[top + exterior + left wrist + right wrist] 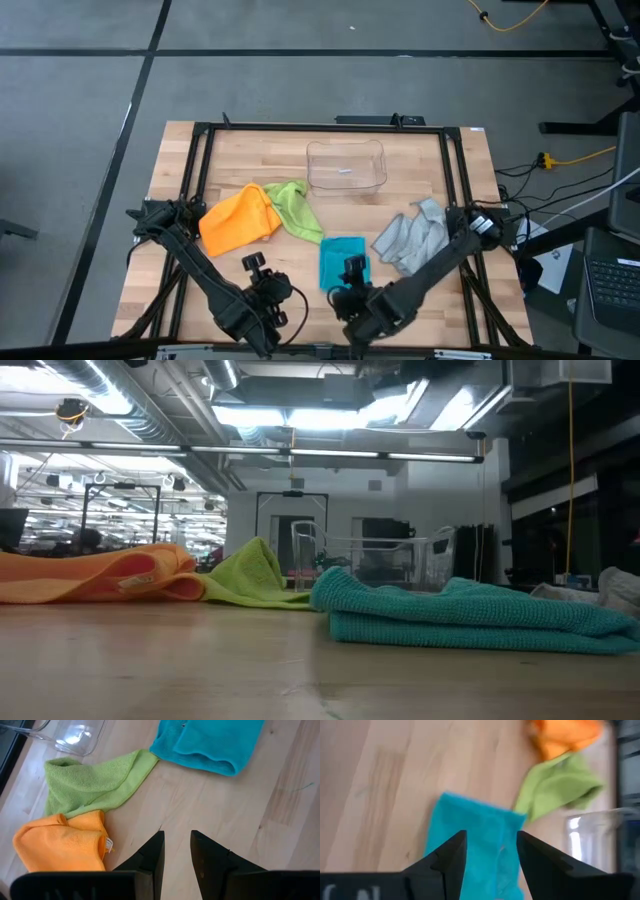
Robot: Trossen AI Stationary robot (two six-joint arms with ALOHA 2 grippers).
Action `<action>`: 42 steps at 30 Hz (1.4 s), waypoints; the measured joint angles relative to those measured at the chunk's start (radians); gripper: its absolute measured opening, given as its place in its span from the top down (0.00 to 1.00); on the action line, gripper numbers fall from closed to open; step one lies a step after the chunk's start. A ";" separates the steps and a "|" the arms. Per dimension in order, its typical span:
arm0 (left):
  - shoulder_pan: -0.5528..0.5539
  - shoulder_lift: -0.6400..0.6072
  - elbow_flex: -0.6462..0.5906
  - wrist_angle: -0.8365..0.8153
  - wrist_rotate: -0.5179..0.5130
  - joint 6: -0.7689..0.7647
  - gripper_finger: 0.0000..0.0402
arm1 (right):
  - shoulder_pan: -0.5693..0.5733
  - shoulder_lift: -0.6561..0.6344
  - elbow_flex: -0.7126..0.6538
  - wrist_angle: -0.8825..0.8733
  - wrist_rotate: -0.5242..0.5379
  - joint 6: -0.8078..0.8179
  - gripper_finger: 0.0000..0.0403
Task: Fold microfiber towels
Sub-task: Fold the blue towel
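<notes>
Four towels lie on the wooden table. The orange towel (238, 222) lies bunched at the left, and the lime green towel (297, 210) lies crumpled beside it, touching it. The teal towel (338, 252) lies folded flat in the middle; the low view (470, 615) shows stacked layers. The pale grey towel (412, 238) lies crumpled at the right. My right gripper (352, 268) is open above the teal towel's near edge (475, 820). My left gripper (252, 262) hovers over bare wood near the orange towel (60, 845), its fingers (176, 837) slightly open and empty.
A clear plastic bin (346, 165) stands behind the towels at the far middle of the table. A black frame (200, 160) runs around the table top. Bare wood (290, 265) lies between the two grippers at the near side.
</notes>
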 joint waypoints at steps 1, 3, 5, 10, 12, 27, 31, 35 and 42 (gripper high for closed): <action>0.002 0.000 0.000 0.000 0.000 0.000 0.79 | 0.007 0.000 0.003 0.003 0.037 0.012 0.56; 0.007 0.000 0.000 0.000 0.000 0.000 0.79 | 0.010 0.000 0.003 -0.001 0.083 0.018 0.56; 0.009 0.000 0.000 0.000 0.000 0.000 0.79 | 0.008 0.000 0.003 -0.002 0.079 0.019 0.56; 0.019 0.000 0.000 0.000 0.000 0.000 0.79 | 0.005 -0.001 0.003 0.002 0.065 0.020 0.56; 0.021 0.000 0.000 0.000 0.000 0.000 0.79 | 0.006 -0.001 0.003 0.002 0.064 0.022 0.56; 0.027 0.000 0.000 0.000 0.000 0.000 0.79 | 0.006 -0.002 0.003 0.002 0.064 0.034 0.56; 0.027 0.000 0.000 0.000 0.000 0.000 0.79 | 0.009 -0.004 0.004 -0.060 0.051 0.069 0.56; 0.027 0.000 0.000 0.000 0.000 0.000 0.79 | 0.034 -0.030 0.005 -0.221 -0.029 0.226 0.56; 0.027 0.000 0.000 0.007 0.000 -0.005 0.79 | 0.103 -0.045 0.003 -0.355 -0.160 0.431 0.56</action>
